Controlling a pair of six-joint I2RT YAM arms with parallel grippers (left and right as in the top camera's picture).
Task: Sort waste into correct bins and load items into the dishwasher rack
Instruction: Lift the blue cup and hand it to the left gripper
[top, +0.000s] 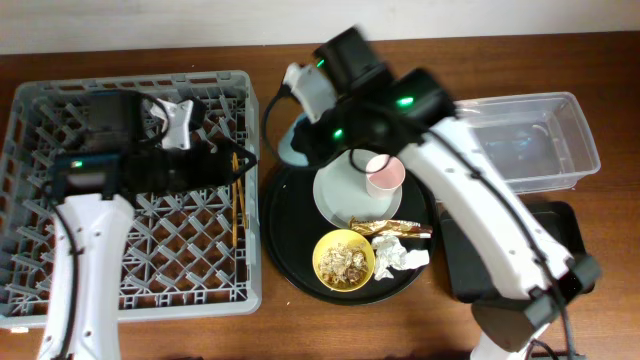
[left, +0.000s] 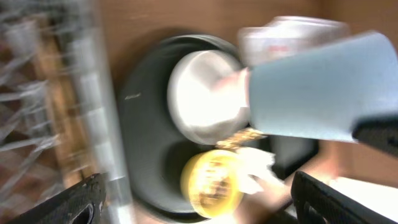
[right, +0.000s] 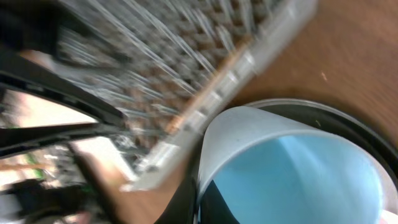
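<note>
My right gripper (top: 312, 130) is shut on the rim of the light blue cup (top: 289, 146) and holds it at the round tray's far left edge, beside the grey dishwasher rack (top: 60, 270). The right wrist view shows the cup's inside (right: 298, 180) with a finger (right: 208, 199) on each side of its wall. My left gripper (top: 238, 165) is open and empty over the rack's right edge; its view is blurred, with the fingers (left: 208, 202) spread wide. The pink cup (top: 385, 175) lies on the pale plate (top: 345, 195). The yellow bowl (top: 344, 258) holds food scraps. The gold wrapper (top: 390, 228) and the tissue (top: 400, 256) lie beside it. Chopsticks (top: 236, 205) lie in the rack.
The large round black tray (top: 290, 235) holds the plate, bowl and waste. The clear tub (top: 540, 140) stands at the far right, the shallow black tray (top: 560, 235) in front of it under my right arm. The two grippers are close together between rack and round tray.
</note>
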